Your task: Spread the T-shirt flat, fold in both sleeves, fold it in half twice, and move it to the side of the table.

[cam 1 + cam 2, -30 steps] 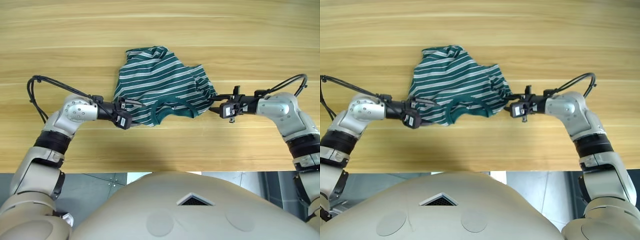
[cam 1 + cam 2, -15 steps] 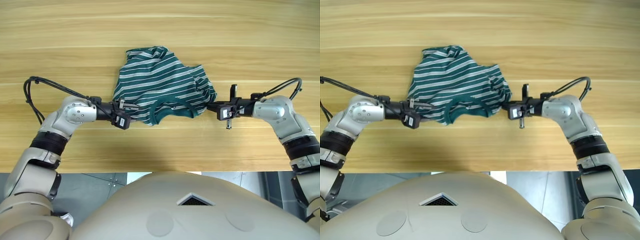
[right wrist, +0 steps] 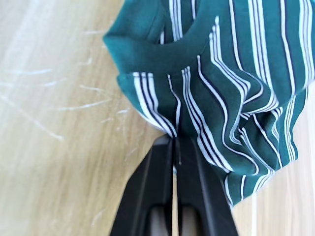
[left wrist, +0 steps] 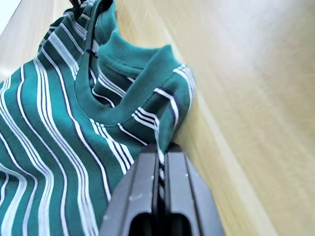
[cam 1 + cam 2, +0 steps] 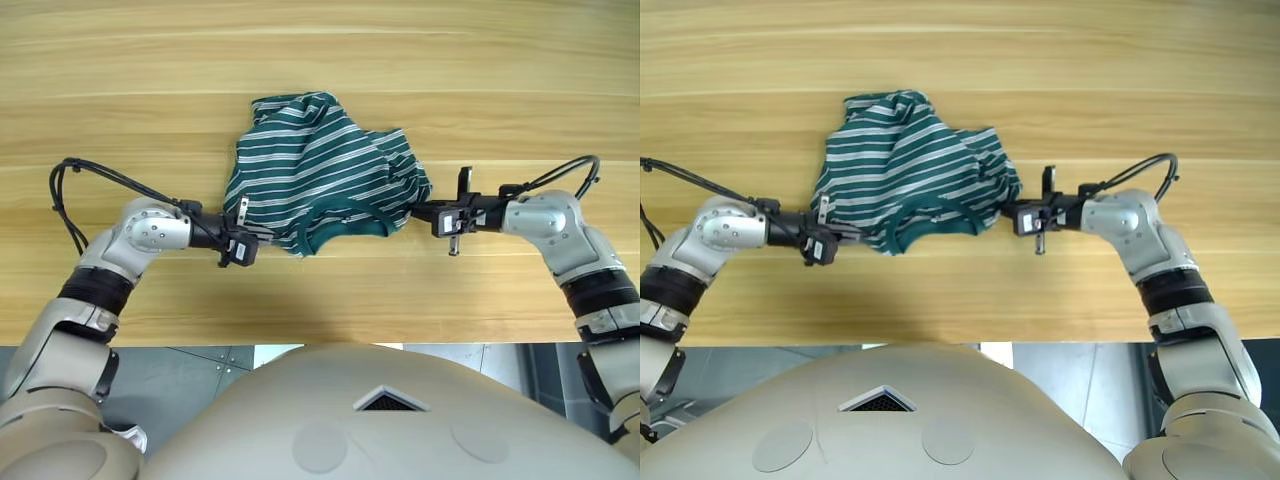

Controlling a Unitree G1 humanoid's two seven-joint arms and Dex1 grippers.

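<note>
A dark green T-shirt (image 5: 320, 165) with white stripes lies bunched in the middle of the wooden table (image 5: 500, 80), collar toward the near edge. My left gripper (image 5: 270, 238) is at the shirt's near left edge, shut on a fold of fabric beside the collar (image 4: 123, 103). At the near right edge my right gripper (image 5: 414, 212) is shut on the striped cloth. In the right wrist view the black fingers (image 3: 147, 187) pinch the fabric just below the collar band (image 3: 147, 49). One sleeve shows at the shirt's right side.
Bare wood surrounds the shirt on all sides. The table's near edge (image 5: 320, 342) runs just below both arms. Black cables (image 5: 70, 190) loop out from each wrist.
The right gripper has turned at the wrist and shifted slightly left, still holding the cloth. The left gripper has drawn a little toward the near left, tugging the shirt's edge.
</note>
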